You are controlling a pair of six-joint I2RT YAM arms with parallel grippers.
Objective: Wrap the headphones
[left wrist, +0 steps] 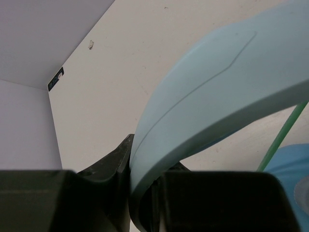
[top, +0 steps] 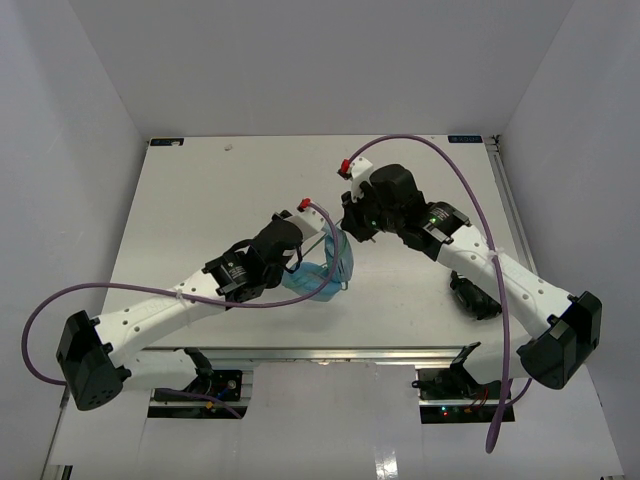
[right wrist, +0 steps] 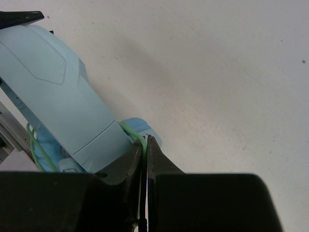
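The light blue headphones [top: 322, 272] are held up over the middle of the table, between the two arms. My left gripper [top: 300, 258] is shut on the wide headband [left wrist: 203, 101], which arcs up and to the right from the jaws in the left wrist view. My right gripper [top: 350, 228] is shut on the thin pale green cable [right wrist: 136, 135], close beside the headband [right wrist: 58, 92]. Loops of green cable [right wrist: 36, 150] lie around the headphones' lower part. The cable [left wrist: 282, 133] also shows as a taut green line by a blue earcup [left wrist: 294, 179].
A black object [top: 474, 294] lies on the table under my right arm's forearm. The white table [top: 220, 200] has walls at the back and on both sides. Purple hoses trail from both arms.
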